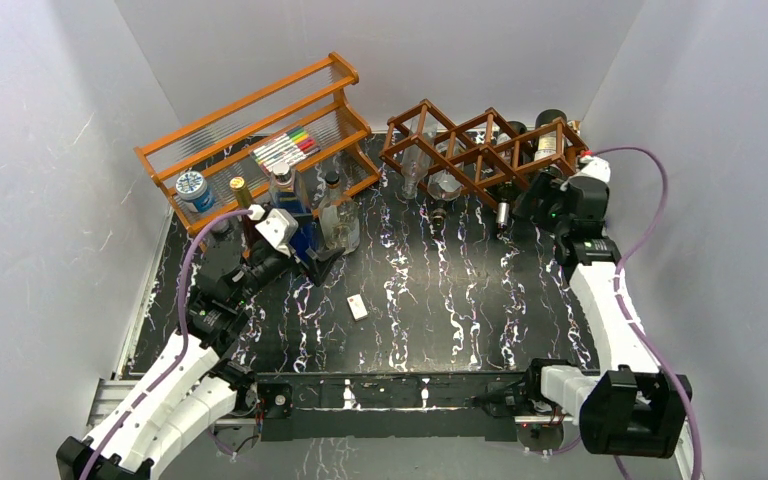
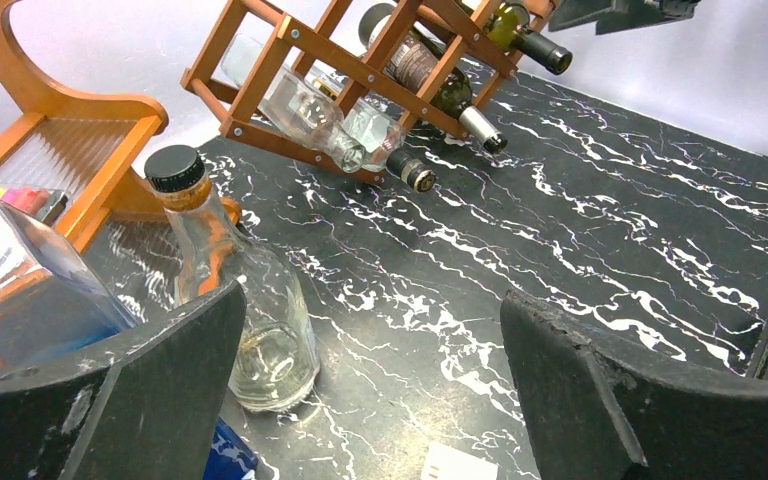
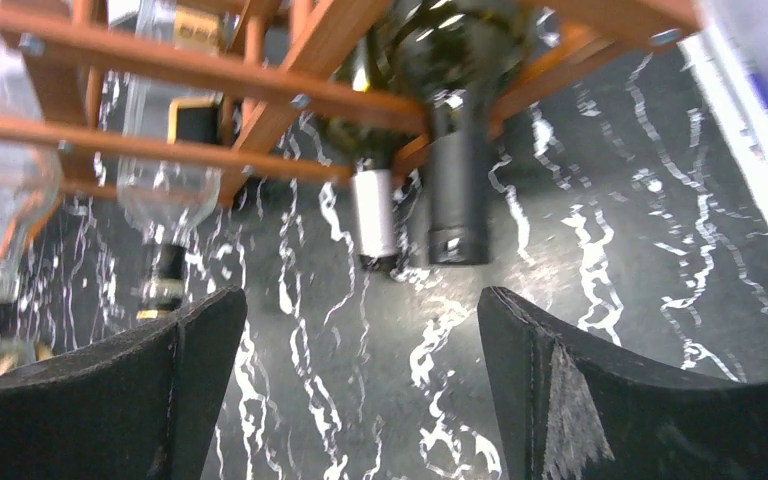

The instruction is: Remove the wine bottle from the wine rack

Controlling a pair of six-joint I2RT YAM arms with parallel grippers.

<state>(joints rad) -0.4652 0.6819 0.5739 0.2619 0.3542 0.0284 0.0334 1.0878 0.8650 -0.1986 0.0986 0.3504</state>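
Observation:
The dark reddish-brown wine rack [image 1: 480, 152] stands at the back right of the table, with several bottles lying in its cells. In the right wrist view, a dark wine bottle's black-capped neck [image 3: 457, 190] sticks out of the rack [image 3: 160, 60], beside a silver-capped neck [image 3: 373, 215]. My right gripper [image 3: 360, 300] is open just in front of these necks, touching neither. The left wrist view shows the black neck [image 2: 535, 45] at the rack's far end. My left gripper [image 2: 372, 297] is open over the table with nothing between its fingers.
An orange tiered shelf [image 1: 260, 130] with markers and a jar stands at the back left. Several upright bottles [image 1: 300, 215] crowd my left gripper; one is clear with a black cap [image 2: 245, 300]. A small white card [image 1: 358, 307] lies mid-table. Grey walls enclose the table.

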